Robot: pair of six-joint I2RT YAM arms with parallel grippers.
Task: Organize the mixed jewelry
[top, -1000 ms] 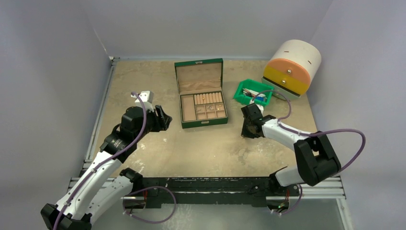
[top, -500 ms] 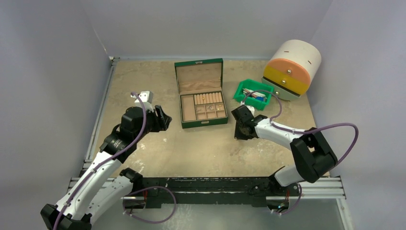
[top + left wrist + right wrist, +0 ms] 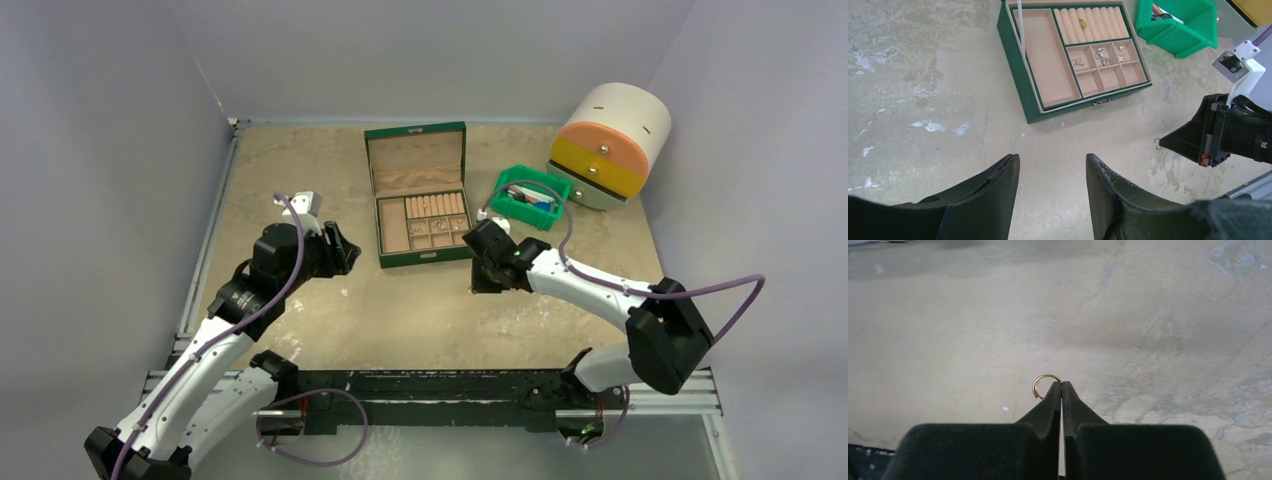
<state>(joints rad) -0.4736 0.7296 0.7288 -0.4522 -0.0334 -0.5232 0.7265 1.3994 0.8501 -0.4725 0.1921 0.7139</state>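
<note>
Pinching a small gold ring [image 3: 1040, 382] at its very tips, the right pincer [image 3: 1061, 385] is clamped on it mid-frame above the table [image 3: 400, 310], just off the green box [image 3: 428, 257]'s lower right corner. Over at left, the left pincer [image 3: 1052, 162] hangs with tips spread, gripping nothing. A few trinkets [image 3: 1101, 50] sit in the box's small compartments. The green bin [image 3: 505, 205] and drawer unit [image 3: 610, 140] are upper right.

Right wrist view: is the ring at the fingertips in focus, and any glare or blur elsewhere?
Right wrist: the gold ring pinched in the right gripper is sharp, with no glare. Left wrist: even light, the green box crisp, no glare. Top external: diffuse light, faint shadows, fine detail lost.
</note>
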